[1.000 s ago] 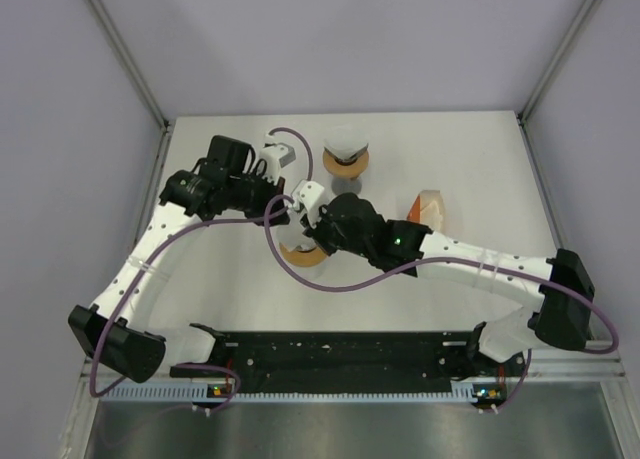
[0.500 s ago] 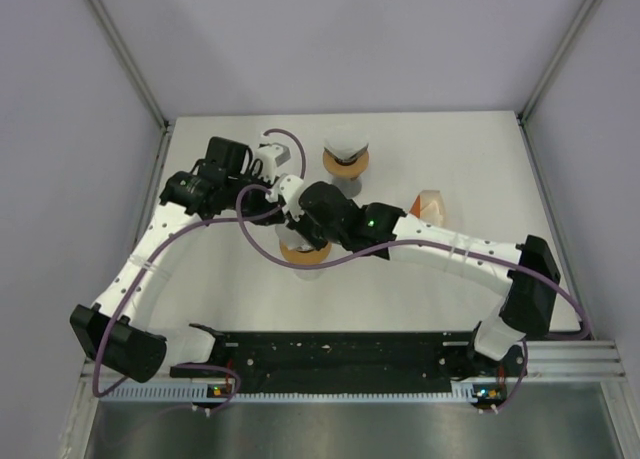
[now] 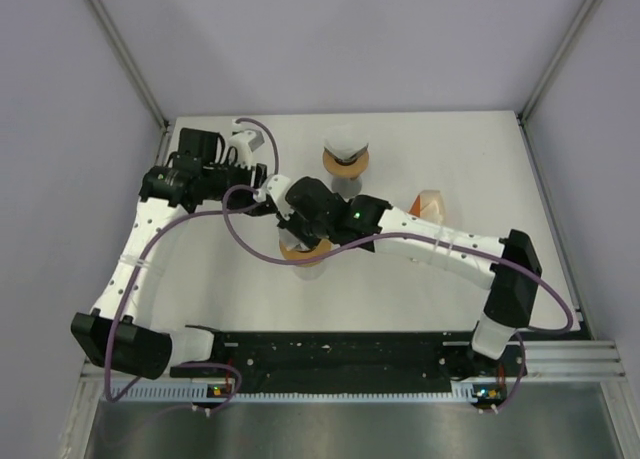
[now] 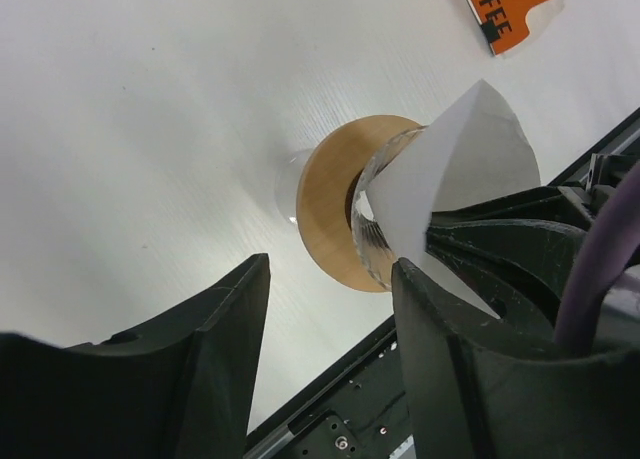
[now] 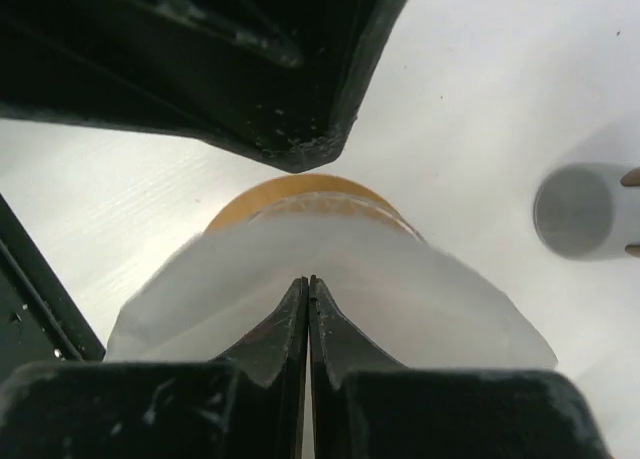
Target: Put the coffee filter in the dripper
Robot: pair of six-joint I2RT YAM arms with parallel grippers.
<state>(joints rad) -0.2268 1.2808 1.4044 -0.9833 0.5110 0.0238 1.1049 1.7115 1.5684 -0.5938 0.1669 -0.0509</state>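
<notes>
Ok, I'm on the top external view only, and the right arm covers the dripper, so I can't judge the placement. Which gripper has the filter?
Observer: The right gripper is shut on the coffee filter, pinching the paper.
Operator: And the left one?
Observer: The left gripper is open, with nothing in it, and looks at the dripper from the side.
Operator: Is the filter seated?
Observer: Not as far as I can tell. In the left wrist view, one end of the paper sits at the dripper's glass mouth and most of it sticks out.
</notes>
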